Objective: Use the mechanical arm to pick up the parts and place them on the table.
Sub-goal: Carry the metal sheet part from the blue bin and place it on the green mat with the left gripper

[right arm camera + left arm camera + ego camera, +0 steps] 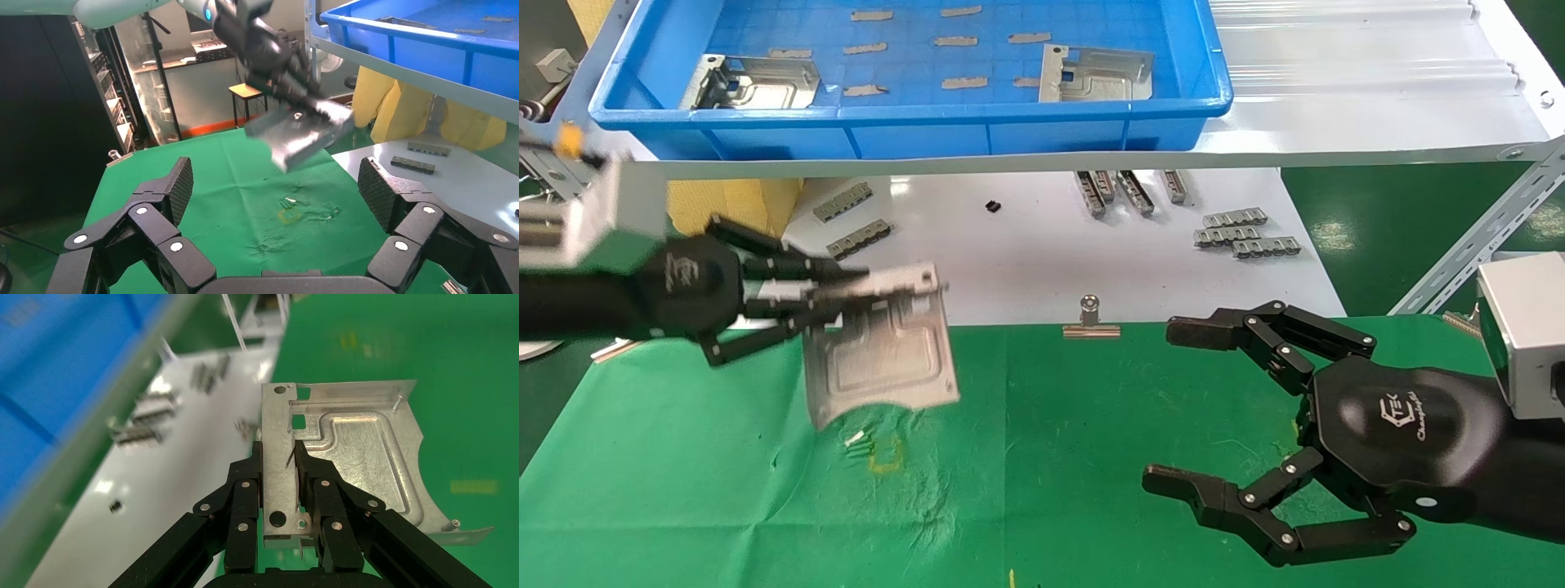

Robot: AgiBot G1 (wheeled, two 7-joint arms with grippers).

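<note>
My left gripper (854,294) is shut on the rim of a silvery stamped plate (887,351) and holds it tilted in the air above the left part of the green cloth table (1050,457). The left wrist view shows its fingers (245,490) clamping the plate's folded edge (361,453). The plate (306,131) hangs above the faint yellow square mark (887,457). Two more plates (756,82) (1095,73) lie in the blue tray (911,110). My right gripper (1171,406) is open and empty, high over the cloth at the right.
A glossy white board (1026,261) behind the cloth carries grey notched strips (1242,233) and a binder clip (1091,318) at its front edge. The tray stands on a shelf above it. A slanted metal strut (1475,237) rises at the right.
</note>
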